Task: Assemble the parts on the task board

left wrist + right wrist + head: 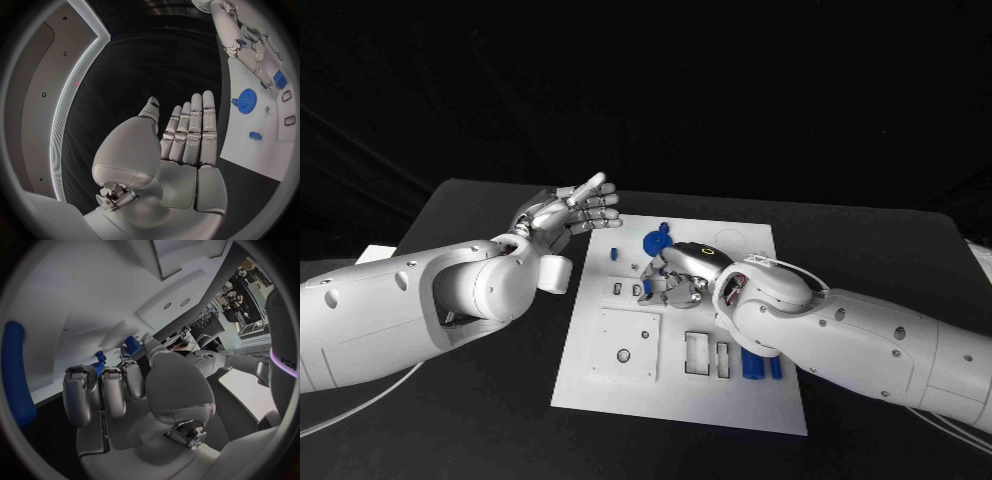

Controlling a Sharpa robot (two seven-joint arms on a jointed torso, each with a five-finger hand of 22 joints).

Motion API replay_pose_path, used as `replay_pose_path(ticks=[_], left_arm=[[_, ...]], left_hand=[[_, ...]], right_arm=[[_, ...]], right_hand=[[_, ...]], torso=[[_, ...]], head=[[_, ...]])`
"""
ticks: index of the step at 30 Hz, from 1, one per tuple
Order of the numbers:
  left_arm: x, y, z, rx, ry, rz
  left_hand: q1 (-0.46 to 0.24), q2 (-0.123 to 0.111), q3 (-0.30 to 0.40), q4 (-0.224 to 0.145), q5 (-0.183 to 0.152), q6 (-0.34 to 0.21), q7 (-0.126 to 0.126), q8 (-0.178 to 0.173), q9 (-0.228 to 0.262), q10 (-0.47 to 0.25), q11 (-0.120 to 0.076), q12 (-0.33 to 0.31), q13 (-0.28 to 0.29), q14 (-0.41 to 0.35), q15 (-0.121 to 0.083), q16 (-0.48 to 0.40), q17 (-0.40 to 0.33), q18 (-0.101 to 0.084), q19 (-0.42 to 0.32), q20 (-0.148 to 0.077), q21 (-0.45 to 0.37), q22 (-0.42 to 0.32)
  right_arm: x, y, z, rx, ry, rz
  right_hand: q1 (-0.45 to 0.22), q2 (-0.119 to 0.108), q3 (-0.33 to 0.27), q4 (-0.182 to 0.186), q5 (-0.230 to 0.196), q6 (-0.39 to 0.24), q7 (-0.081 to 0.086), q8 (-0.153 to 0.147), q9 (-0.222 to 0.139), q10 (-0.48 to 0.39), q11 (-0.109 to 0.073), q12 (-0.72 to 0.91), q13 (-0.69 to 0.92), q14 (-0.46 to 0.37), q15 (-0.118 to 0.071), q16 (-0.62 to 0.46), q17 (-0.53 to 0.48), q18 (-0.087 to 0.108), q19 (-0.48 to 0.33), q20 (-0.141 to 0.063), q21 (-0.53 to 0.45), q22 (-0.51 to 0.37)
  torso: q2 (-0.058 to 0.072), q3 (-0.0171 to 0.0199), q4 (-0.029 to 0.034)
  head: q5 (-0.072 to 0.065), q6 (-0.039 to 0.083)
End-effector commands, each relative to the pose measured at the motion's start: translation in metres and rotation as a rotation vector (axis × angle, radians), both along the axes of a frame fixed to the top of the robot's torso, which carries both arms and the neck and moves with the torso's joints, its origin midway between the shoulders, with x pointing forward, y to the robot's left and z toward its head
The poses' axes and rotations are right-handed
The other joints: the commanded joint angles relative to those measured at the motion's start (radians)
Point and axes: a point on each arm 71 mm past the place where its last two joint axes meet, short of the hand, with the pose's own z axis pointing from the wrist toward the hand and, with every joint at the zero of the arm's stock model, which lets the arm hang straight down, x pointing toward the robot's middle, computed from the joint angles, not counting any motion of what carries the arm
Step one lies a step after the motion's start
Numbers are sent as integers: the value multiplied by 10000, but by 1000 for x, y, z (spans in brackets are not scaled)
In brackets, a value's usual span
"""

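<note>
The white task board (678, 402) lies in the middle of the black table. My right hand (679, 281) hovers over its middle, fingers curled down. Its thumb and a finger pinch a small blue block (131, 344), also visible as the blue block (279, 79) in the left wrist view. My left hand (573, 212) hangs above the board's far left edge, flat, fingers straight and together, holding nothing. A blue gear (655, 240) lies near the far edge, with a small blue piece (615, 254) to its left. Blue pegs (764, 367) lie by the board's right edge.
Several dark-rimmed slots (697, 353) and a raised white plate (627, 343) sit on the near half of the board. Bare black table (877, 250) surrounds the board. My right forearm (877, 345) crosses the board's right edge.
</note>
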Motion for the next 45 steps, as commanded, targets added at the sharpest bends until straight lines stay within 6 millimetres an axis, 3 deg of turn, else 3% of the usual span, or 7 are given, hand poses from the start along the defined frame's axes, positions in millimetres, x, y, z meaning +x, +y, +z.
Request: replay_pose_path(ticks=[1, 22, 28, 31, 33, 36, 45], left_arm=[[0, -2, 2, -130, -139, -191], [4, 2, -6, 1247, 368, -686], [7, -4, -16, 3170, 866, -1607], [9, -6, -23, 4277, 1249, -2093], [11, -6, -28, 5103, 1519, -2441], [13, -6, -36, 6379, 1918, -3035], [18, -6, -42, 9999, 2425, -3934]], left_hand=[[34, 112, 14, -53, -39, -11, 62, -56, -11, -89, 14, -24, -13, 30, 14, -72, -35, 110, -18, 54, -64, -35], [-771, -11, -516, 275, -23, 154, -354, 5, 22, 1051, -525, 517, 303, 3033, -748, 2158, 1249, 152, 2569, -686, 1826, 795], [-832, -246, -1024, 314, 7, 935, -853, 385, 205, 3152, -1119, 1969, 1219, 4853, -1303, 9641, 8214, -492, 4566, -1223, 5817, 5678], [-770, -203, -1236, 305, 45, 1429, -1136, 824, 485, 3597, -1430, 3641, 2571, 5198, -1536, 12507, 11043, -858, 5175, -1499, 7626, 8192], [-801, -69, -1442, 362, 20, 1528, -1282, 1387, 943, 3430, -1685, 8288, 7274, 5215, -1657, 12638, 11176, -1040, 5374, -1686, 8564, 9546], [-929, 21, -1621, 485, 26, 1531, -1420, 2162, 1632, 3393, -1684, 11063, 10170, 5215, -1720, 12638, 11176, -1156, 5468, -1619, 9004, 10282], [-1593, 293, -2434, 1635, -70, 556, -1840, 4964, 4678, 3619, -2013, 12906, 12229, 5215, -2011, 12638, 11176, -1396, 5885, -1924, 9768, 11731]], right_arm=[[0, -1, 1, 164, -192, -176], [-12, -35, 39, 3642, -312, 436], [-8, -71, 57, 4728, 939, -191], [-3, -93, 66, 5242, 1473, -690], [0, -108, 72, 5557, 1694, -1051], [5, -128, 80, 5902, 1855, -1580], [19, -180, 86, 6065, 1605, -3074]], right_hand=[[-184, 12, -218, 144, -76, -89, -6, -5, -8, -76, 15, -89, 1008, 867, 96, -27, 1846, -94, 401, 79, 2, 1343], [-139, 47, -741, 407, 22, -140, 12, 27, 17, -149, 34, -218, 906, 810, 116, -166, 1618, -62, 325, 103, -71, 1202], [97, 249, -877, 445, 169, 12, -33, 96, 73, -235, -8, -365, 803, 757, 83, -304, 1406, -16, 216, 82, -178, 990], [236, 347, -944, 439, 320, 36, -46, 100, 91, -310, -21, -497, 712, 713, 65, -421, 1229, 25, 118, 65, -278, 795], [300, 406, -980, 439, 397, 47, -52, 101, 100, -327, -27, -530, 688, 702, 58, -456, 1183, 37, 87, 57, -312, 733], [369, 460, -1028, 437, 494, 47, -54, 96, 108, -347, -31, -569, 660, 693, 52, -489, 1140, 52, 54, 49, -351, 663], [416, 460, -1135, 441, 625, 48, -57, 92, 119, -353, -36, -592, 640, 682, 45, -535, 1079, 68, 19, 40, -396, 582]], torso=[[-1, 2, 1], [-20, 14, -1], [-74, 43, -66], [-124, 77, -113], [-153, 95, -142], [-201, 123, -190], [-311, 229, -247]], head=[[0, -6], [9, 73], [55, 105], [67, 105], [62, 114], [61, 92], [168, 12]])
